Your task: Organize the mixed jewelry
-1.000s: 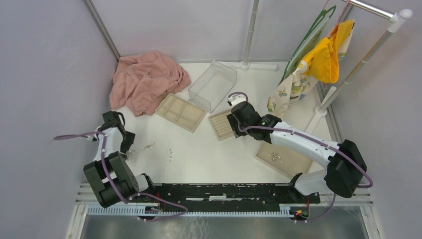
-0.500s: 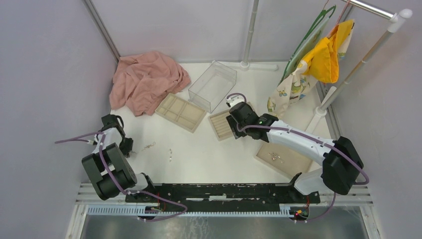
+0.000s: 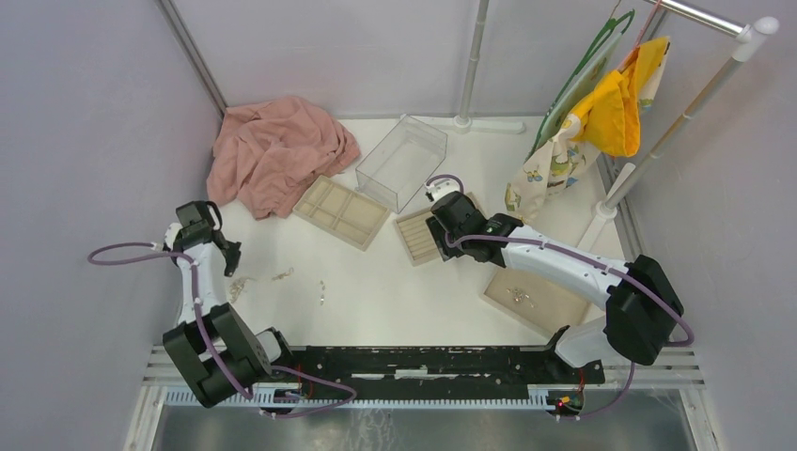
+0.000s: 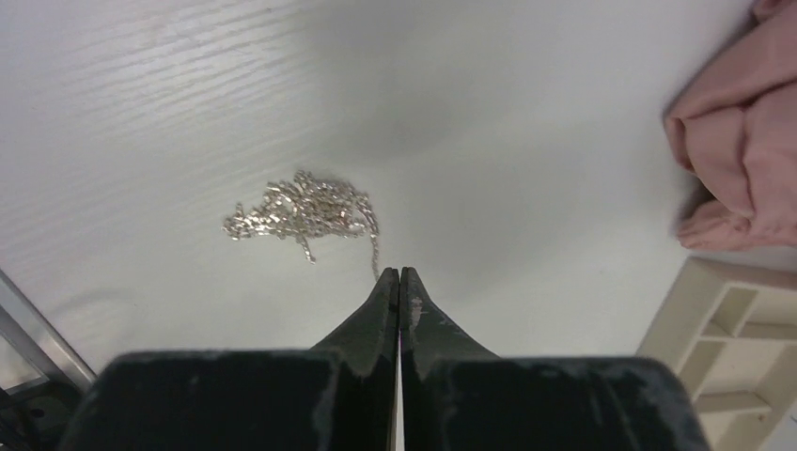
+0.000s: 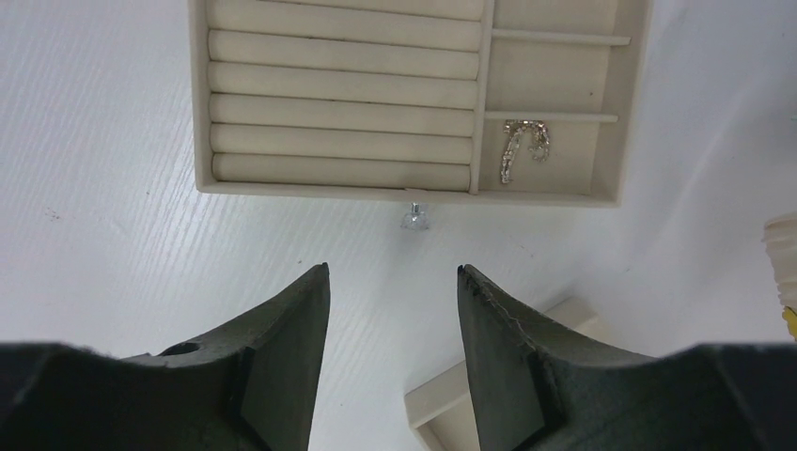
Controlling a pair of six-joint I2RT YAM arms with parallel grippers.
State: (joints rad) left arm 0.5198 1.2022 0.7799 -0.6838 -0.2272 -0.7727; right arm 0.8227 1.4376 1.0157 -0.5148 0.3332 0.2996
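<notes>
The left gripper (image 4: 399,278) was pinched together right by a loose strand of the chain heap (image 4: 301,209), far left of the roll tray (image 5: 338,99). The right gripper (image 5: 393,270) was spread open. The heap could be dragged and tangled.

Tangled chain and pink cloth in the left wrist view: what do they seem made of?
The tangled chain looks like metal, shiny and silvery: its small links glint. The pink cloth looks like soft matte fabric, perhaps towelling: it lies in thick rounded folds.
</notes>
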